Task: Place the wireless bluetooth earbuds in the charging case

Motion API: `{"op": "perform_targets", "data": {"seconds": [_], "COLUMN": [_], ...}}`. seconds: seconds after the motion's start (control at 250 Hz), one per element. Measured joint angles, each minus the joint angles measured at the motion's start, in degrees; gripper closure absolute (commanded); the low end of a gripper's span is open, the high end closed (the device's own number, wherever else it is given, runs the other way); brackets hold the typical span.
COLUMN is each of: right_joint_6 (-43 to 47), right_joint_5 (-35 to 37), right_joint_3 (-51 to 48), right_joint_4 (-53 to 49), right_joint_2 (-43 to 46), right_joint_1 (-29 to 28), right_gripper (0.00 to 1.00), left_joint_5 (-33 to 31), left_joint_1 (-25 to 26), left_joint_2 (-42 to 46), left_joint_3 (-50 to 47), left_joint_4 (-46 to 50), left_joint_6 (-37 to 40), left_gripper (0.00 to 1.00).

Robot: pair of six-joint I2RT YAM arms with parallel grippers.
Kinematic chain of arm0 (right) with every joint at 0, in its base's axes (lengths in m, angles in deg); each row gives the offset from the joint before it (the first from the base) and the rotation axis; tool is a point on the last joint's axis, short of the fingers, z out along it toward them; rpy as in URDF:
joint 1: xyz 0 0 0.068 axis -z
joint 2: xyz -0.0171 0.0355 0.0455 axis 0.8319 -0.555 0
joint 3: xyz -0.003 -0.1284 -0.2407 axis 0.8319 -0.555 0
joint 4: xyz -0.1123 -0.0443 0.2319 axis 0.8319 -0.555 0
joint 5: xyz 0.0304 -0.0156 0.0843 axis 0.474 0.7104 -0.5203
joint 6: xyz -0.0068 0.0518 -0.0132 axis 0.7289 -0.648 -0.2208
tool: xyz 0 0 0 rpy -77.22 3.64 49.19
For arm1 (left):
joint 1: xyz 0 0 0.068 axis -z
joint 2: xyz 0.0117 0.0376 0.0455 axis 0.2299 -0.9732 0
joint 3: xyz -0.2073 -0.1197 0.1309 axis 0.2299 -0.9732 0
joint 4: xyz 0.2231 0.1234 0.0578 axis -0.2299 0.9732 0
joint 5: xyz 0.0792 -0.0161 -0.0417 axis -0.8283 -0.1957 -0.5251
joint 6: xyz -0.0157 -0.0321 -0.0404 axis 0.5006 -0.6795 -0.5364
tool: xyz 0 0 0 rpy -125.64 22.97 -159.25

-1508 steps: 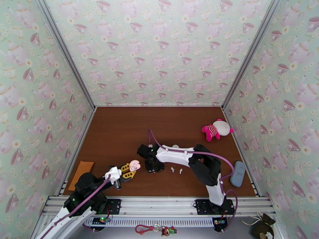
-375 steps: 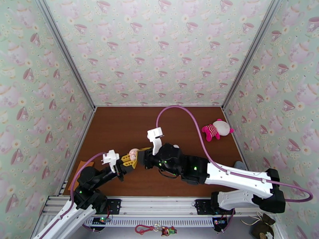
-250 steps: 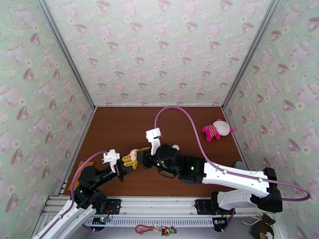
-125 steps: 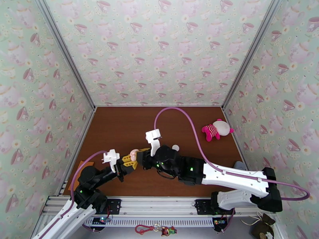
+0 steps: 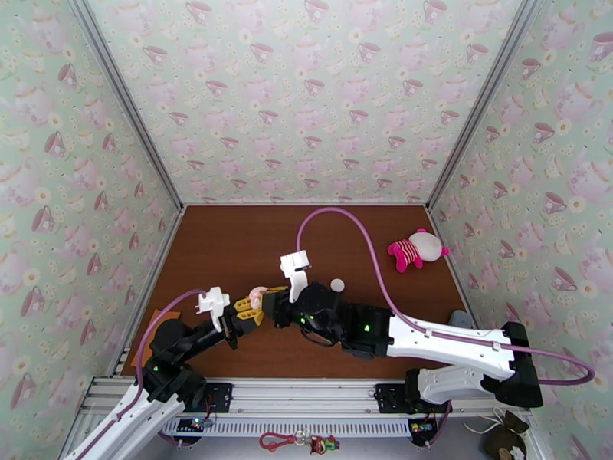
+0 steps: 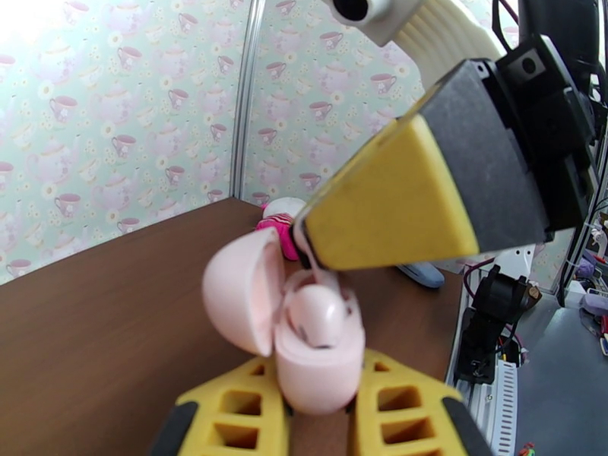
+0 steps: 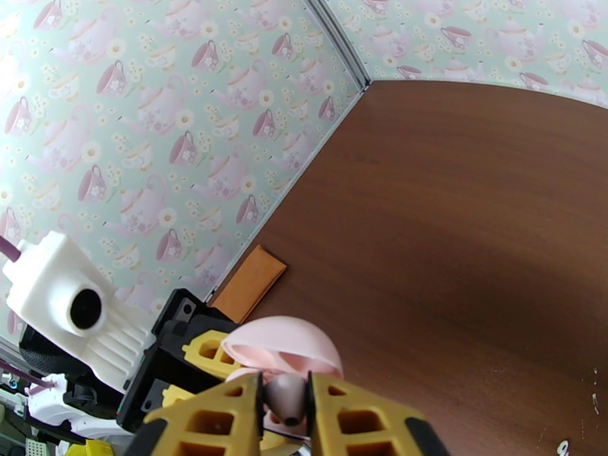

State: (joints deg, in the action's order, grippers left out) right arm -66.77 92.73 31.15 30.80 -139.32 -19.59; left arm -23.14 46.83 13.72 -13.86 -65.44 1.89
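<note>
My left gripper (image 5: 249,309) is shut on the base of a small pink charging case (image 6: 318,364), held above the table with its lid (image 6: 242,299) hinged open. My right gripper (image 5: 270,302) meets it from the right, shut on a pale earbud (image 7: 286,397). In the left wrist view the earbud (image 6: 315,316) sits in the mouth of the case, its stem pinched under the right fingertips (image 6: 395,203). In the right wrist view the pink lid (image 7: 281,346) shows just beyond the yellow fingers (image 7: 220,413).
A pink and white plush toy (image 5: 416,251) lies at the right rear. A small white round object (image 5: 337,285) rests behind the right arm. An orange pad (image 7: 248,283) lies by the left wall, a grey-blue object (image 5: 461,319) by the right one.
Six seconds ago the right gripper was low on the table near two earbuds. It now meets the case. Over the last second it has only crept slightly toward the case.
</note>
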Motion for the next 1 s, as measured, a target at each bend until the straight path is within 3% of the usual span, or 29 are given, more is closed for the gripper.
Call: {"op": "perform_targets", "data": {"seconds": [1.0], "right_joint_6": [0.0], "right_joint_5": [0.57], "right_joint_3": [-0.48], "right_joint_4": [0.46], "right_joint_2": [0.09], "right_joint_1": [-0.63], "right_gripper": [0.7], "left_joint_5": [-0.04], "left_joint_1": [-0.28], "left_joint_2": [0.26], "left_joint_3": [0.0], "left_joint_4": [0.5], "left_joint_6": [0.0], "left_gripper": [1.0]}}
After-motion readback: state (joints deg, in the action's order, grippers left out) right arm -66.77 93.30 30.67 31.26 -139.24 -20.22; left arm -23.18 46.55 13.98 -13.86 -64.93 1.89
